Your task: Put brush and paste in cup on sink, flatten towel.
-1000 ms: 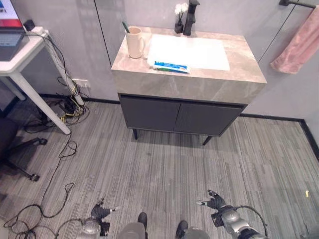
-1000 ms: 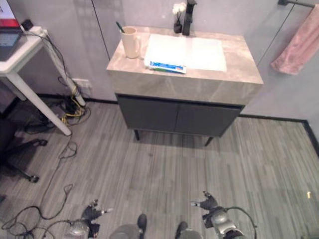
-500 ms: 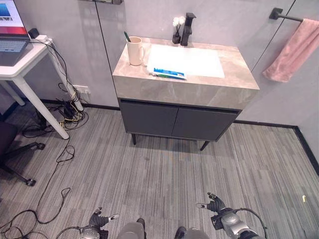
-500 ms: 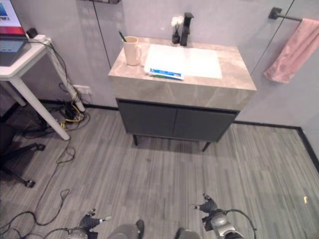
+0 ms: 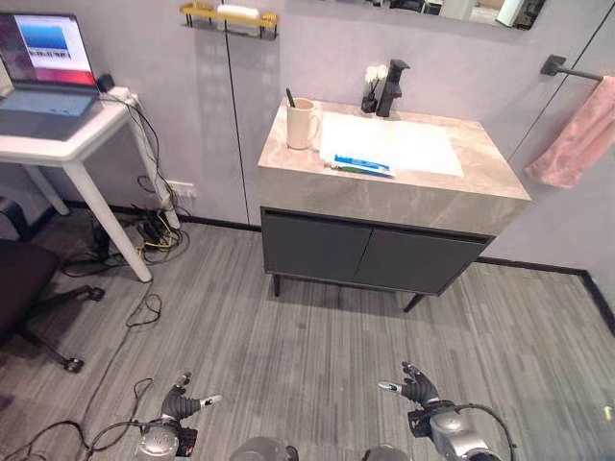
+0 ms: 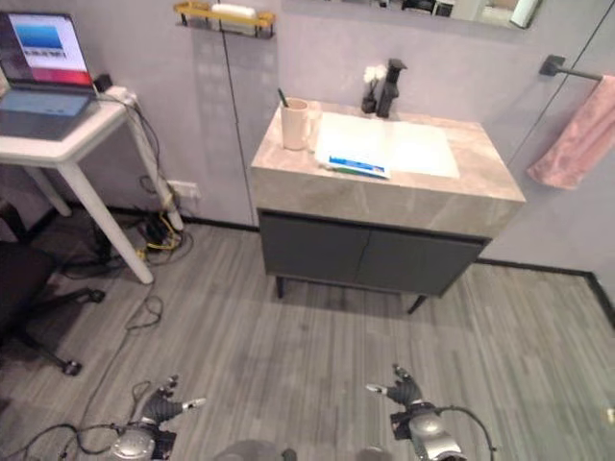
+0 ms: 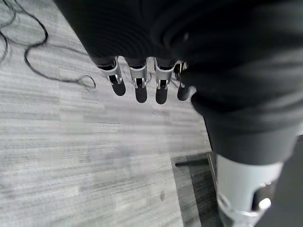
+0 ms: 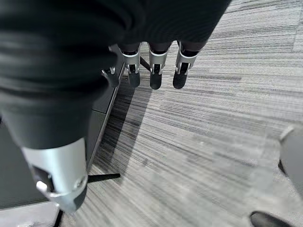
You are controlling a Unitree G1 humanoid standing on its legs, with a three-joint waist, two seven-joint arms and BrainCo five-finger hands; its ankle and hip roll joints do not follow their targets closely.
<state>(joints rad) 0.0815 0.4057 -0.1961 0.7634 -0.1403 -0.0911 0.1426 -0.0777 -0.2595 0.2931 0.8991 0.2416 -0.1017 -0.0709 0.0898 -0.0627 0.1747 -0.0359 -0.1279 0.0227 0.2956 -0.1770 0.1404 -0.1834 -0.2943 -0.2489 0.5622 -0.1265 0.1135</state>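
A beige cup (image 5: 301, 123) stands on the left end of the marble sink counter (image 5: 404, 197), and a dark-handled brush (image 5: 289, 97) sticks out of it. A blue and white paste tube (image 5: 362, 165) lies at the front edge of the white basin (image 5: 404, 146). A pink towel (image 5: 572, 134) hangs bunched from a dark bar on the right wall. My left hand (image 5: 179, 404) and right hand (image 5: 417, 388) hang low over the floor, far from the sink, both open and holding nothing. Straight fingers (image 7: 137, 85) show in the left wrist view, and straight fingers (image 8: 154, 75) in the right wrist view.
A black faucet (image 5: 392, 86) and a small vase of white flowers (image 5: 371, 88) stand at the back of the counter, above a dark cabinet (image 5: 375, 254). At the left are a white desk (image 5: 82, 144) with a laptop (image 5: 43, 72), floor cables (image 5: 144, 230) and a black chair (image 5: 29, 279).
The camera has turned and tilted up: the sink now shows further right and the laptop and wall shelf have come into sight. Both hands still hang low and open.
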